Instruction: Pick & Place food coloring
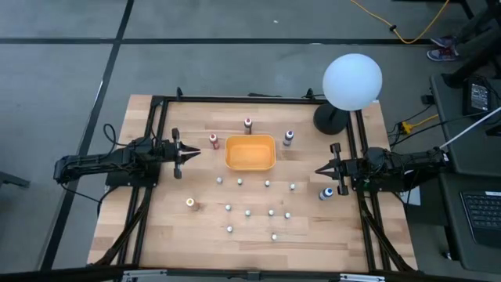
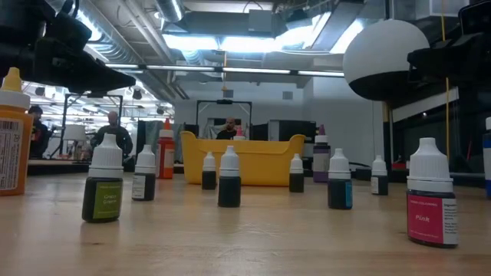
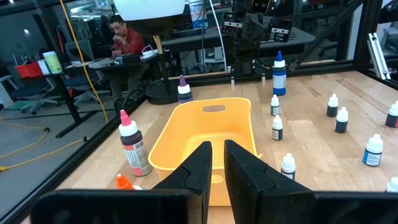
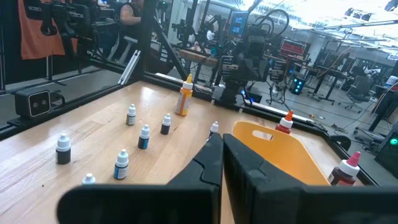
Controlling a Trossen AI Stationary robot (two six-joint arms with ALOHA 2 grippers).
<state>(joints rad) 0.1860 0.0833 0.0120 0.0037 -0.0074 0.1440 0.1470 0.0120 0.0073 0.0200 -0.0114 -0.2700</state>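
A wooden desk (image 1: 156, 235) seen from above. At its middle sits an orange tray (image 1: 250, 153), empty. The food coloring (image 1: 248, 211), small dropper bottles with white caps, stands scattered in front of the tray; a few larger bottles stand around it.

The left hand (image 1: 188, 152) hovers just left of the tray, fingers nearly together, holding nothing. The right hand (image 1: 323, 170) waits near the desk's right edge, closed and empty.

The bottles look light, rigid plastic, smooth and easily tipped. Best gripped across the labelled body below the cap, squarely from above.
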